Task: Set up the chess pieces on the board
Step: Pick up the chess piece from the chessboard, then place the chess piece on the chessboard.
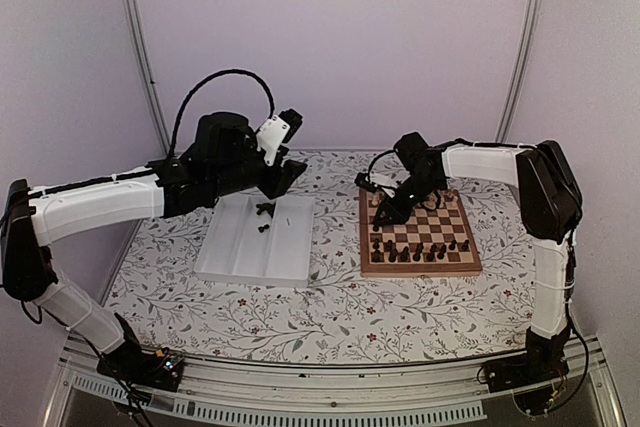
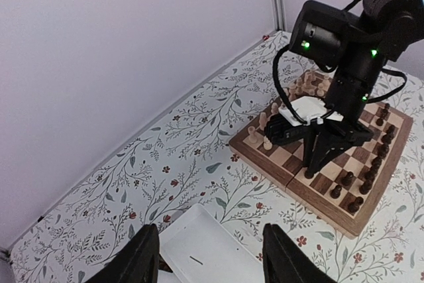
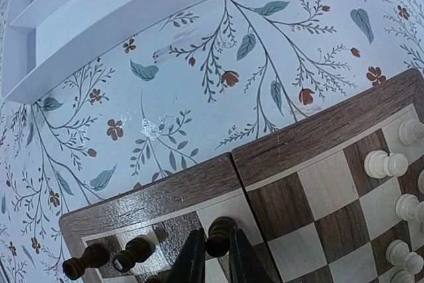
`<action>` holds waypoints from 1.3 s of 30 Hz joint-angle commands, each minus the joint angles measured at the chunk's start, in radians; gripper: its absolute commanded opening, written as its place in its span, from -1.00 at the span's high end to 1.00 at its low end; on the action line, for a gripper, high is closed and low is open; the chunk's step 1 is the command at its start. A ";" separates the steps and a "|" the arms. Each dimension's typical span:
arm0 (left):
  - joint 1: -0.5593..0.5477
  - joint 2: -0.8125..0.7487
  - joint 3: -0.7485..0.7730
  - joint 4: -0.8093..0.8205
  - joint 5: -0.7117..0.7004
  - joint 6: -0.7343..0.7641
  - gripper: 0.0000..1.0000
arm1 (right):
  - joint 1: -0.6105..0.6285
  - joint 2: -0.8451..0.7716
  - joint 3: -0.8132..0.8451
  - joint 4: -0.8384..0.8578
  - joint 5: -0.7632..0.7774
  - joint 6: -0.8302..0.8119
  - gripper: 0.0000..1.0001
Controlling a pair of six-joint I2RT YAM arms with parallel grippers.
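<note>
Shows the right arm folded at a high elbow, forearm running left, wrist tipped down, right hand (image 1: 388, 215) aimed at the left side of the board (image 1: 420, 269). Up close, its black fingertips (image 3: 192, 260) clenched on the rounded head of one dark chess piece (image 3: 220, 235), standing on an edge square just beside the board's centre seam. Two more dark turned figures (image 3: 109, 256) just left of it; pale wooden figures (image 3: 387, 162) off to the right. Smooth light and dark brown checks inside a brown wood border, folding in two halves. Left arm stretched across from the left, left hand (image 2: 209, 230) released, black fingers spread with nothing between, held above a white moulded plastic tray (image 1: 240, 252), well apart from the board. A few tiny loose dark pieces (image 1: 264, 217) in that tray, possibly three, too small to count surely. More ranked dark pieces (image 1: 420, 250) along the board's near edge. Matte floral cloth over the bench (image 1: 330, 312).
</note>
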 commanded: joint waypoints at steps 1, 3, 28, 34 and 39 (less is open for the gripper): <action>-0.003 0.001 0.033 0.009 0.007 -0.001 -0.10 | 0.006 0.020 0.032 -0.023 -0.013 -0.003 0.72; -0.003 0.002 0.035 0.009 0.009 -0.002 -0.10 | 0.005 0.016 0.032 -0.025 -0.013 -0.005 0.72; -0.005 0.027 0.040 -0.036 0.014 0.002 -0.10 | -0.116 -0.384 -0.209 -0.101 0.062 -0.014 0.85; -0.006 0.034 0.042 -0.039 0.014 0.003 -0.10 | -0.239 -0.596 -0.419 -0.105 0.083 -0.042 0.85; -0.006 0.043 0.043 -0.040 0.009 0.006 -0.10 | -0.325 -0.743 -0.542 -0.122 0.076 -0.086 0.85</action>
